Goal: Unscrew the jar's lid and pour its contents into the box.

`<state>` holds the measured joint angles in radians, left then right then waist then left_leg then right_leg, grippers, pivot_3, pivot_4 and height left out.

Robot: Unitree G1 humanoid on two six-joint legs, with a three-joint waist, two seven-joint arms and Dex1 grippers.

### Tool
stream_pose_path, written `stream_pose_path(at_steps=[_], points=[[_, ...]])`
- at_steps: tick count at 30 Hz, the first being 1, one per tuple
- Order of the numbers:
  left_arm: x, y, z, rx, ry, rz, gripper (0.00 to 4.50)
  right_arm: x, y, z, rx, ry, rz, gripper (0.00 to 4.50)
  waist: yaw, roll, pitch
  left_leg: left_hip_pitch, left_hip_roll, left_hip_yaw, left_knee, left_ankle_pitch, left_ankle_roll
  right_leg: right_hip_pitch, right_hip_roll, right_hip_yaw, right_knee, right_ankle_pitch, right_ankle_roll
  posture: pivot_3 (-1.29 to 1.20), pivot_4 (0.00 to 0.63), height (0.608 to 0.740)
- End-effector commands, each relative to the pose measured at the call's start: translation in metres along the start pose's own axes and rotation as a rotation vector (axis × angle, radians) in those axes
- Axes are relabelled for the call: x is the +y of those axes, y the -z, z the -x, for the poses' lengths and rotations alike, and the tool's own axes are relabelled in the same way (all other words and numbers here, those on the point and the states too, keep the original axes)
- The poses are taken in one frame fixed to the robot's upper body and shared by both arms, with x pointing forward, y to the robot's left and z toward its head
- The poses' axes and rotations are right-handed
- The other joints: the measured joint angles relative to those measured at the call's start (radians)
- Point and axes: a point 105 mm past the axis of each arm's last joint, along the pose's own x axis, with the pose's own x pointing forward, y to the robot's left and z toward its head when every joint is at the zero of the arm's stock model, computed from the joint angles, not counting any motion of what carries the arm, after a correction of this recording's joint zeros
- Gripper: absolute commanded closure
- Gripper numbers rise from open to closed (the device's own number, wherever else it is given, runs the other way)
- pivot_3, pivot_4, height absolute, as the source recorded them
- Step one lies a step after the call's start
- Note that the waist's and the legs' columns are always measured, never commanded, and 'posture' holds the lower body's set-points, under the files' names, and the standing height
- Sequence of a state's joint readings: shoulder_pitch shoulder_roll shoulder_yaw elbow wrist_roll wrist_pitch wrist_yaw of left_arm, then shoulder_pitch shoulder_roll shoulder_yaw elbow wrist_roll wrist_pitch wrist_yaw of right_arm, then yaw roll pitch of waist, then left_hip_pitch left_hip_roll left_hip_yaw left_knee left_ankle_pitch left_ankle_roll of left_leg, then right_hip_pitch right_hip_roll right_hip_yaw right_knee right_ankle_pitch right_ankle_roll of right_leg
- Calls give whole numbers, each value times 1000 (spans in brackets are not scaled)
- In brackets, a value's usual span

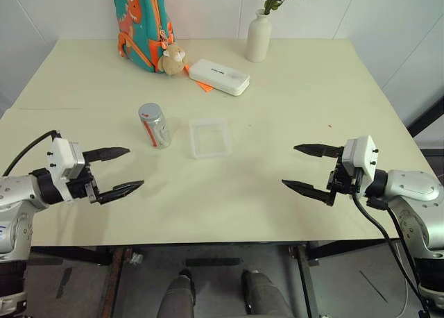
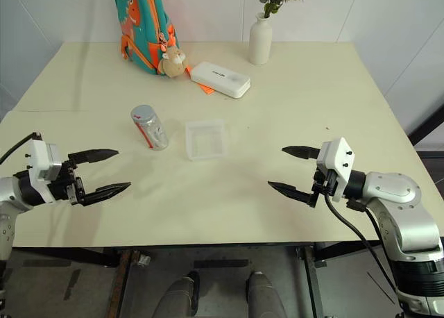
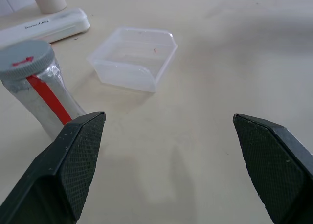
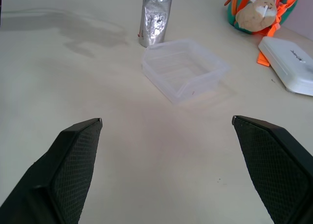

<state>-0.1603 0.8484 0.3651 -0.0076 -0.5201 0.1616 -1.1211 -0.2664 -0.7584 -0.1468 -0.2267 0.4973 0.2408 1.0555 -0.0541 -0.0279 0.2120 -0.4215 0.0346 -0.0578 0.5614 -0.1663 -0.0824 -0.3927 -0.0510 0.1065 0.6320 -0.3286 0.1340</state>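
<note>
A: Start with the big things. What's on the table (image 1: 312, 110)?

B: At the far edge, a teal backpack (image 1: 142, 23) on the left with a small plush toy (image 1: 171, 58) hanging from it, a white vase (image 1: 258, 37) to the right, and a white oblong case (image 1: 218, 76) between them, slightly nearer.

A: And the task's things?

B: Mid-table. The clear box (image 1: 210, 137) sits empty, open side up. The jar (image 1: 154, 126) stands just left of it, not touching, its lid (image 3: 25, 59) on.

A: The arms?

B: The left gripper (image 1: 116, 171) hovers near the table's left front, the right gripper (image 1: 311, 168) near the right front, both pointing inward. Each has its jaws spread wide with nothing between them, and both are well apart from the jar.

A: So which step is this?

B: I'd judge nothing has begun: the lid isn't unscrewed yet. Next, one gripper should probably reach in and clamp the jar's body, the left being closer, so the other can take the lid and twist.
</note>
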Motion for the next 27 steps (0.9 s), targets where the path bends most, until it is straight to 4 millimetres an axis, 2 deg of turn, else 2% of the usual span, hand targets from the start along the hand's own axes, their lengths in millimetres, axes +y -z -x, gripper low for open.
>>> stream_pose_path(at_steps=[1, 4, 7, 12, 14, 17, 21, 24, 27], points=[[5, -9, 6, -10, -54, -68, 40, -10, -13, 1, -25, 14, 48, 0, -1, 0, 0, 0, 0, 0, 1, 0, 0, 0, 0, 0, 0, 0, 0, 0, 150, 740], [5, -5, 7, -12, -113, -64, 40, -12, -14, -3, -29, -9, 41, 0, -2, 0, 0, 0, 0, 1, 1, 0, 0, 0, 0, 2, 0, -1, -2, 0, 150, 740], [-3, 7, 3, -12, -198, -35, 40, -10, -17, -11, -46, -43, 39, 0, -2, 0, 0, 0, 0, 2, 2, 0, 1, 0, 0, 3, 0, 0, -1, 0, 150, 740], [-1, 13, -3, -80, -449, 29, 40, -11, -29, -26, -111, -57, 35, 0, 1, 0, 0, 0, 1, 2, 4, 0, 1, 0, 1, 4, 2, 1, 2, 0, 150, 740], [-4, 19, -14, -126, -628, 82, 40, -9, -43, -39, -176, -73, 32, 0, 1, 0, 0, 0, 0, 2, 7, -1, 1, 1, 1, 4, 4, 2, 3, 0, 150, 740], [-9, 24, -31, -163, -741, 146, 40, -5, -57, -52, -236, -94, 33, 0, 0, 0, 0, 0, 0, 3, 15, -3, 3, 2, 1, 6, 6, 3, 5, 0, 150, 740], [0, 29, -48, -175, -838, 184, 40, 2, -65, -62, -271, -121, 46, 0, 6, -1, 0, 0, 1, 1, 18, -2, 4, 3, 4, 6, 7, 5, 5, 0, 150, 740], [15, 28, -61, -178, -870, 169, 40, 4, -70, -69, -298, -117, 54, 0, 7, -1, 0, 0, 0, 3, 20, -1, 5, 4, 4, 8, 4, 2, -5, 0, 150, 740], [28, 23, -68, -197, -871, 151, 40, 6, -71, -74, -311, -107, 59, 0, 5, -1, 0, 0, 0, 3, 22, 0, 6, 6, 4, 8, 0, 4, -7, 0, 150, 740]])
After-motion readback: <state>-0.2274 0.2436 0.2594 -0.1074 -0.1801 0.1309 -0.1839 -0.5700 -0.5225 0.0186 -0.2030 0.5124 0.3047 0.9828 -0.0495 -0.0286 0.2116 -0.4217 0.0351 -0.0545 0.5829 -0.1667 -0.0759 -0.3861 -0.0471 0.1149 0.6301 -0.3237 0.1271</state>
